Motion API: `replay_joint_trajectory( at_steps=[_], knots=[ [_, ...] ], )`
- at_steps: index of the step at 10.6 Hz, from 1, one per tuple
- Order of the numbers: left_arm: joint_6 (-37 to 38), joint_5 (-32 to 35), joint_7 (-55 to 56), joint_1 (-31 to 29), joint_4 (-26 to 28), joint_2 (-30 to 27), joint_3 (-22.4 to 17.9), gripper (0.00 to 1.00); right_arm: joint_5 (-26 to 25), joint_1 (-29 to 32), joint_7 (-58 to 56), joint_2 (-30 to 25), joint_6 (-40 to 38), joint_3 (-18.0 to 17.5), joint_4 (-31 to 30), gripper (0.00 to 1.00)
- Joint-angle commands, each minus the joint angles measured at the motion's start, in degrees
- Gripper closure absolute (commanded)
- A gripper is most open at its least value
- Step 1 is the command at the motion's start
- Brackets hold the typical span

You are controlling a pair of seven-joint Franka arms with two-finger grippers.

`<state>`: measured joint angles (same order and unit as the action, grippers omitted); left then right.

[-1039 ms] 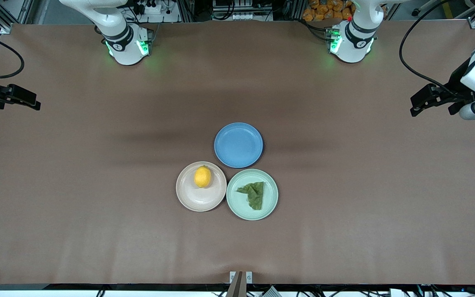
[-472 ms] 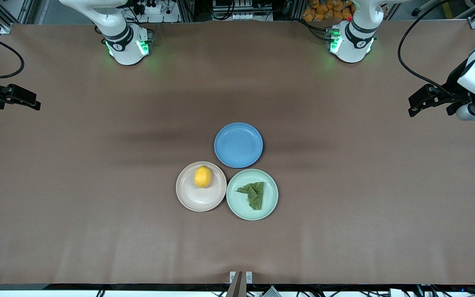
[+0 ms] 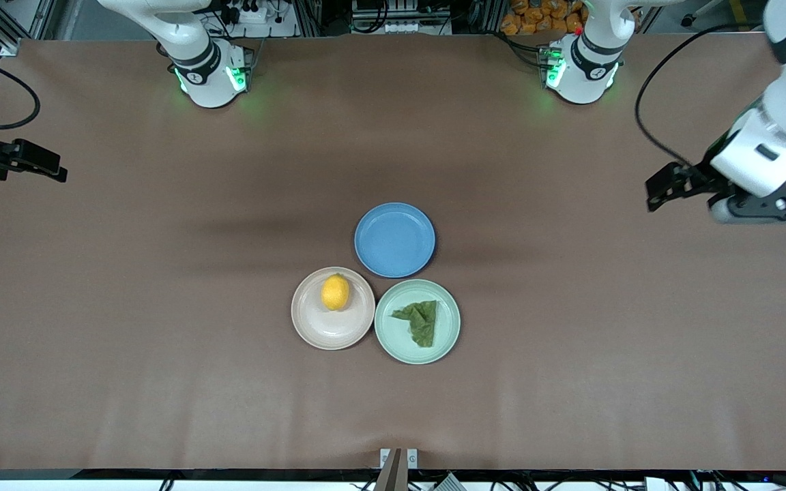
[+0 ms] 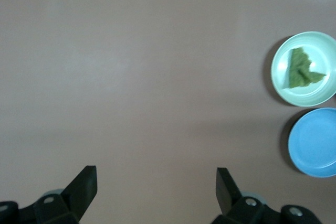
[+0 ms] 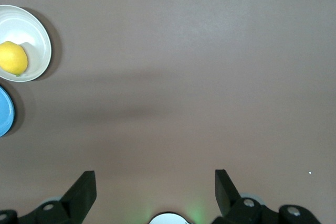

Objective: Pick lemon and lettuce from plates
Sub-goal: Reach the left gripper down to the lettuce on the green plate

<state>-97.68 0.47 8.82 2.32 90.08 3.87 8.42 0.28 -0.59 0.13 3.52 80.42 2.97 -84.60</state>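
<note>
The lemon (image 3: 335, 292) lies on the beige-pink plate (image 3: 325, 337). The lettuce (image 3: 420, 320) lies flat on the mint green plate (image 3: 445, 341) beside it. My left gripper (image 4: 156, 182) is open and empty, high over bare table at the left arm's end (image 3: 768, 204), well away from the plates. Its wrist view shows the lettuce (image 4: 299, 69) on the mint plate (image 4: 315, 92). My right gripper (image 5: 155, 182) is open and empty, high over bare table at the right arm's end, mostly outside the front view. Its wrist view shows the lemon (image 5: 12, 57) on the beige-pink plate (image 5: 32, 29).
A blue plate (image 3: 394, 240) with nothing on it sits close to both plates and lies farther from the front camera than they do. It also shows in the left wrist view (image 4: 315, 142) and the right wrist view (image 5: 4, 111). Brown table cloth surrounds the plates.
My left arm has swung in from the table's end toward the plates and a little lower in the front view. The right arm, the lemon and the lettuce have not moved.
</note>
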Motion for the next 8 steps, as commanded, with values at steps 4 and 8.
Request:
replay_joint_trajectory(
  at_steps=[4,8],
  knots=[
    [-19.79,-4.59,0.75,8.03,-0.96,12.63,2.83,0.0,-0.64,0.15,0.83,-0.71,-0.62,-0.51,0.13,0.0],
    [-36.57,-4.16,9.81,16.38,-1.05,24.31,2.66,0.0,-0.11,0.06,1.27,-0.71,-0.18,-1.04,-0.22,0.0]
  ],
)
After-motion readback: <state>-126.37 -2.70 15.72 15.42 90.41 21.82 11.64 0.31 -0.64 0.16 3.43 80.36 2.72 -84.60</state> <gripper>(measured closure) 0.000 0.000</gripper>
